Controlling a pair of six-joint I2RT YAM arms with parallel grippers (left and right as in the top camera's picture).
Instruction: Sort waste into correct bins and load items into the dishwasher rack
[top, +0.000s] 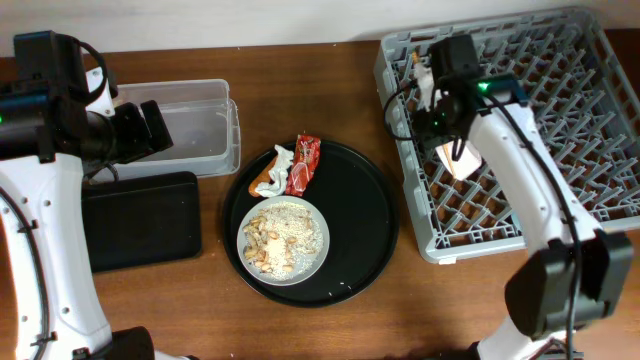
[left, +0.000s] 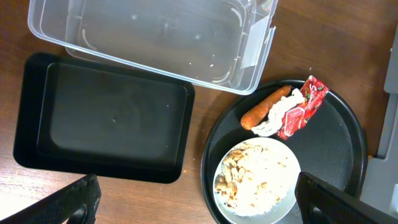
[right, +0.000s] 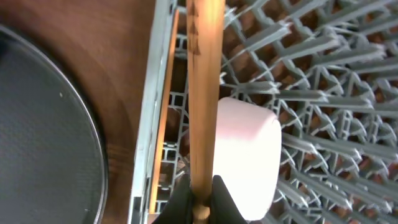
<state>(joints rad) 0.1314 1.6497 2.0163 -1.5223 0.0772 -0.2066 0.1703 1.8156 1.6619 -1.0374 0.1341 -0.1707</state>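
Observation:
The grey dishwasher rack stands at the right. My right gripper is over its left edge, shut on a wooden chopstick. A second chopstick lies along the rack's left wall. A white cup sits in the rack beside the held one. The plate with rice scraps, the carrot piece, tissue and red wrapper lie on the round black tray. My left gripper is wide open and empty, above the clear tub and black tray bin. The light-blue cup is out of view.
The clear tub and the shallow black tray sit side by side at the left. Bare wood lies between the round tray and the rack, and along the table's front edge.

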